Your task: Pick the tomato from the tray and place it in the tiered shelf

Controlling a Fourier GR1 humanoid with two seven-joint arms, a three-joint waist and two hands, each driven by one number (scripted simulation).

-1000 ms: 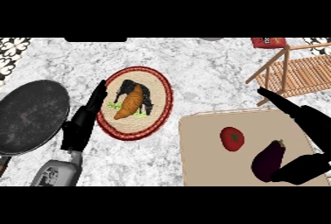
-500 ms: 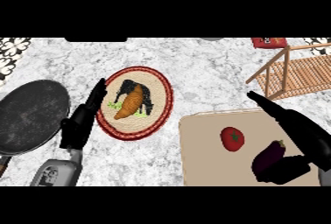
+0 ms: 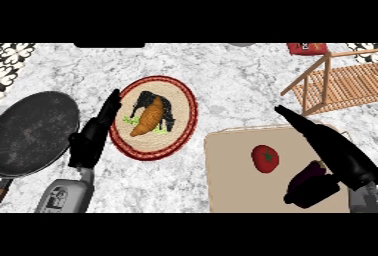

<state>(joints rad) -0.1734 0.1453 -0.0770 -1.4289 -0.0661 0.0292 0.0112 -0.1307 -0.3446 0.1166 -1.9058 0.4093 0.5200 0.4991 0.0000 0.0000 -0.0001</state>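
- The right hand (image 3: 334,150) comes in from the lower right and lies over the right side of the tray (image 3: 229,190), fingers straight and stretched toward the upper left, grasping nothing.
- The tomato (image 3: 265,158) lies on the tray just left of the right hand's palm, apart from it; its green stalk end shows on top.
- An eggplant (image 3: 312,181) lies on the tray between that hand's spread fingers; whether the two touch cannot be told.
- The shelf (image 3: 341,84), of wooden slats with a slanted rail, stands beyond the right hand's fingertips, up and to the right, near the counter's far right edge.
- A red thing (image 3: 306,47) sits at the counter's far edge, above the shelf; what it is cannot be told.
- The left hand (image 3: 94,134) rests at the left, fingers straight and pointing up, released and holding nothing.
- A plate (image 3: 151,150) with a red rim lies just right of the left hand, its edge against the fingers; it carries an orange piece of food, over a printed picture in dark and green.
- A pan (image 3: 33,131), dark and round, lies just left of the left hand.
- The counter (image 3: 229,85) is grey-white marble under everything.
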